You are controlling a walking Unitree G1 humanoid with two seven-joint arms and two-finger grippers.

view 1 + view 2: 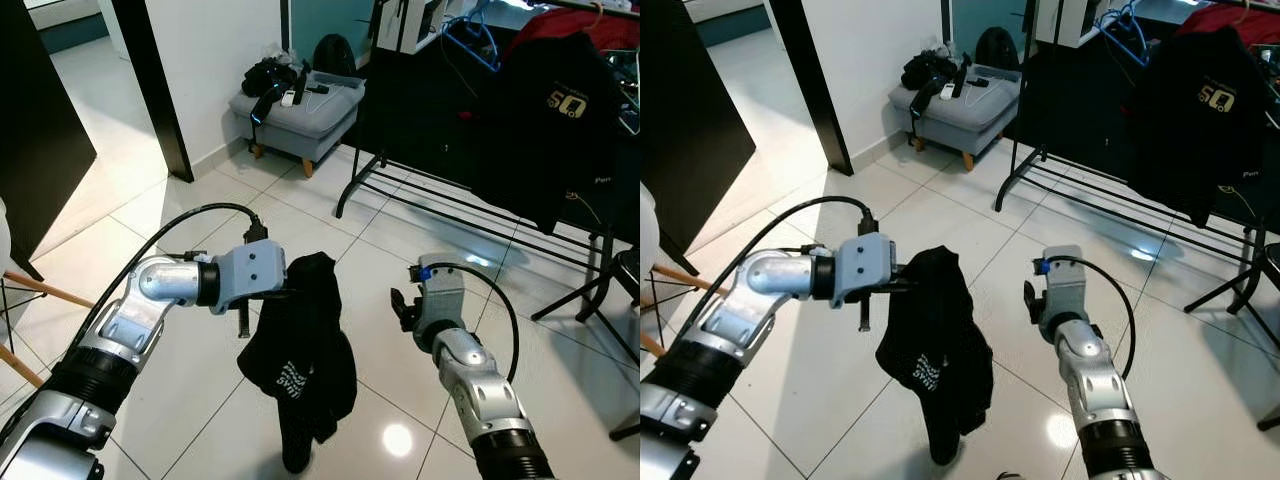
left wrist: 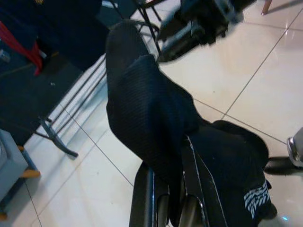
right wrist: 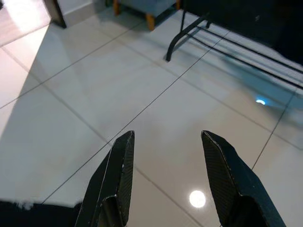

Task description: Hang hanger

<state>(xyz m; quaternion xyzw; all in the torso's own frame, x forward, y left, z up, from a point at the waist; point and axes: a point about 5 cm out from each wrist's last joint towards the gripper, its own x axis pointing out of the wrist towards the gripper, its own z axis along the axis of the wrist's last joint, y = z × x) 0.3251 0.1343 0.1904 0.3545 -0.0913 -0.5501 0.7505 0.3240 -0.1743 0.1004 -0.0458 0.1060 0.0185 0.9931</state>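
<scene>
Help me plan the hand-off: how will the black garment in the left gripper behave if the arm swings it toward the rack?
The black garment looks floppy: it drapes limp below the left gripper, so it would probably sway. It seems light, since the fingers pinch one bunched fold without visible strain. It might not slip, as the fabric looks textured. The right gripper is open and empty.

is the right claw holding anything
No, the right claw is open, with only bare floor tiles between its fingers, while the left claw grips the black garment.

The black garment hid any hanger and the left hand's fingertips; the clothes rack ran past the edge.
</scene>
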